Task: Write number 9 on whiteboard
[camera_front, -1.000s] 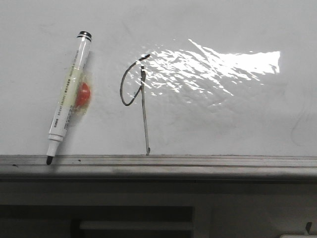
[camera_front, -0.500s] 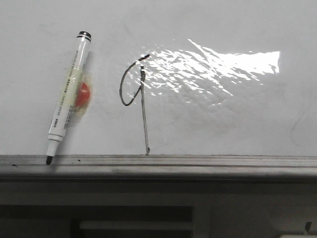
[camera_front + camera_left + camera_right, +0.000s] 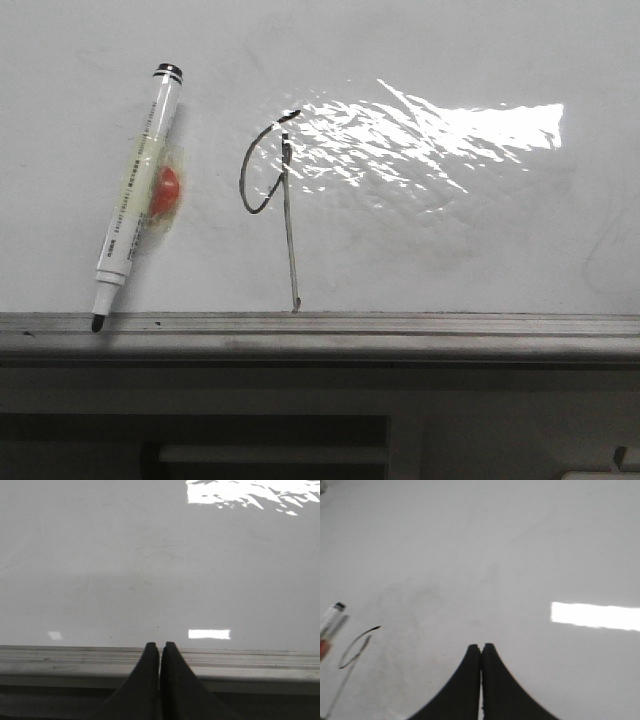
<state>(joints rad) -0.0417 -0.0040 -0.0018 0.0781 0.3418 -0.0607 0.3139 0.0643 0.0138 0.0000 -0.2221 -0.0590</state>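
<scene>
The whiteboard (image 3: 420, 60) fills the front view, with a bright glare patch to the right of centre. The number 9 (image 3: 287, 215) is drawn on it in thin black: an open curved loop joined to a long straight tail that ends at the tray rim. It also shows at the edge of the right wrist view (image 3: 355, 650). My left gripper (image 3: 160, 646) is shut and empty, its tips over the board's grey rim. My right gripper (image 3: 481, 647) is shut and empty over bare board, to the right of the number. Neither gripper shows in the front view.
A white marker (image 3: 136, 195) with a black tip and a red patch on its barrel leans on the board left of the number, tip down on the grey metal tray rim (image 3: 400, 325). Its end shows in the right wrist view (image 3: 330, 617).
</scene>
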